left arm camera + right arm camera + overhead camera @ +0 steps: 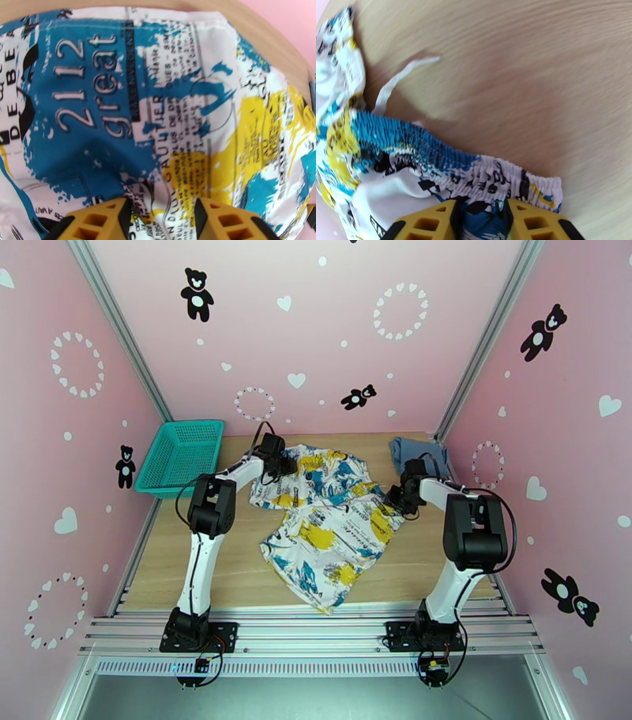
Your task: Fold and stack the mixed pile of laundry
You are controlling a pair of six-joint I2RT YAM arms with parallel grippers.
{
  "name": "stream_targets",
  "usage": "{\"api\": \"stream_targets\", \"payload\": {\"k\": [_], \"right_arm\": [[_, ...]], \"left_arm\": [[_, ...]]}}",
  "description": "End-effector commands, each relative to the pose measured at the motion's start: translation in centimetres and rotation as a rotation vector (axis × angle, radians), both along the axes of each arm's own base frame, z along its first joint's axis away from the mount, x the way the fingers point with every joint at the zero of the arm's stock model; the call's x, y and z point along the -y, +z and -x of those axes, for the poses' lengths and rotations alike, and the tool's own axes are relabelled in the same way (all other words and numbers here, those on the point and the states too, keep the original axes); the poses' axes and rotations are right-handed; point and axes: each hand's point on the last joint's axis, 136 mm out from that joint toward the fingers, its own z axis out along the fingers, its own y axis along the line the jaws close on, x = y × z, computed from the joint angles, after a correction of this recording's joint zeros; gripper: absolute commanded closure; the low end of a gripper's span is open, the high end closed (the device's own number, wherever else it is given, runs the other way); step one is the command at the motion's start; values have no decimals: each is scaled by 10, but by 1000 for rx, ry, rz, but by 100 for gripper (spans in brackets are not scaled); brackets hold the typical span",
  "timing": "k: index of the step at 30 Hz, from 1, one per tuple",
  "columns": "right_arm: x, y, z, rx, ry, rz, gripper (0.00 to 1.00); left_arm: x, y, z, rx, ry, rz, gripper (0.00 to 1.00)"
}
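Top external view has the printed cloth (pixel 332 532) spread loosely across the middle of the table (pixel 237 575). The blue tank top (pixel 411 449) lies folded in the far right corner, well apart from the basket (pixel 180 457) at far left. Nothing else is folded or stacked yet.

The cloth looks thin, light and limp. It will sag, crease and slide easily on the smooth wood, and it holds no shape of its own. The right wrist view shows a gathered elastic waistband (pixel 434 152) with a white drawstring (pixel 401 77) trailing loose onto the table. That band is the thickest, firmest edge, so it is the best place to take hold, while the plain printed panels give a pinch less to bite on. Holding two edges at once should keep a fold line straight.

The left gripper (pixel 162 215) is at the cloth's far left edge. Its jaws stand a moderate way apart with a ridge of fabric rising between them. It seems to be gripping that fold, though the fingertips themselves are cut off at the bottom of the view. The right gripper (pixel 480 215) is at the cloth's right edge, jaws narrowed onto the end of the waistband. The band sits bunched between them and lifts slightly off the table, casting a shadow beneath it.
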Motion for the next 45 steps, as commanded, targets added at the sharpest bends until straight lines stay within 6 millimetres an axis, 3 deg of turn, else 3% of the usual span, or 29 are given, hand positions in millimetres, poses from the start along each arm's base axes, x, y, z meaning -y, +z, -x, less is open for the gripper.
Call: {"api": "stream_targets", "payload": {"k": [1,3,5,9,11,13,16,19,22,26,31,34,37,45], "right_arm": [[-22,-7,52,-77,-44,-18,62],[-24,-5,72,-52,-79,-9,61],[-28,3,88,-25,-70,12,58],[-23,32,105,21,-23,56,52],[-18,50,104,55,6,76,46],[-15,62,98,65,38,60,43],[-11,62,85,50,80,27,42],[-14,52,73,2,132,-20,42],[-12,39,69,-41,139,-15,43],[-2,25,85,-102,95,22,43],[5,8,109,-135,12,-6,42],[-4,-3,113,-141,5,-80,43],[-1,-9,112,-130,-19,-92,43],[-6,-4,102,-85,-40,-150,61]], "left_arm": [[5,-24,5,-79,-61,22,50],[5,-10,-5,-29,-87,24,49],[8,17,-11,31,-131,36,46],[10,88,-14,131,-189,52,39],[10,126,-6,171,-208,60,35],[6,149,8,185,-205,48,33],[-10,161,43,154,-149,30,33],[-23,150,95,110,-99,31,33],[-35,133,162,53,-62,-13,32],[-56,96,253,-80,18,-112,29],[-71,66,339,-215,104,-150,25],[-69,48,380,-291,91,-182,24],[-65,33,412,-355,63,-209,21],[-40,11,467,-427,-17,-188,16]]}}
